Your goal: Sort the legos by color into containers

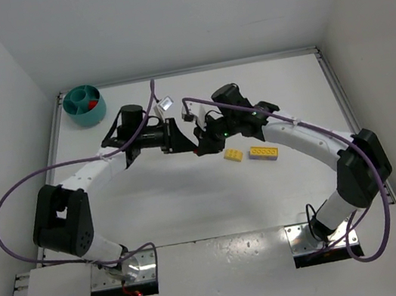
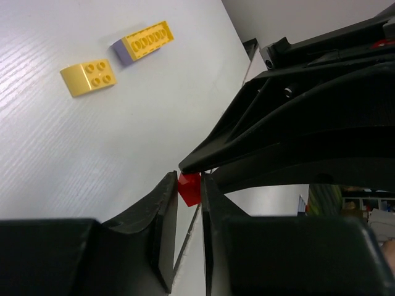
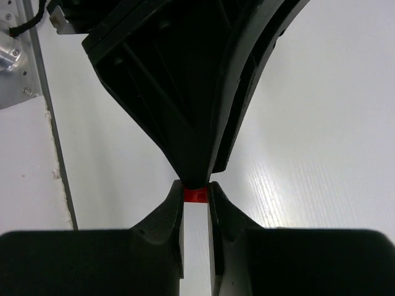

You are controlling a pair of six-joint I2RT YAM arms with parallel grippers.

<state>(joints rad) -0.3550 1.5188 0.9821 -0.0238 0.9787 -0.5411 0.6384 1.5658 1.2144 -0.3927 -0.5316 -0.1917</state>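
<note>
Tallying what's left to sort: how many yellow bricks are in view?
2, on the table: a short yellow brick and a longer yellow brick right of it. Others may be hidden.

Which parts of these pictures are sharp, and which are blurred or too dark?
Top view: even light, sharp. Left wrist view: yellow brick sharp, own fingers soft and dark. Right wrist view: red brick clear, black fingers without detail, table shining.

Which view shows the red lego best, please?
The left wrist view: the red lego is largest there, two faces visible. The right wrist view shows only a thin strip; the top view shows only a tiny speck.
</note>
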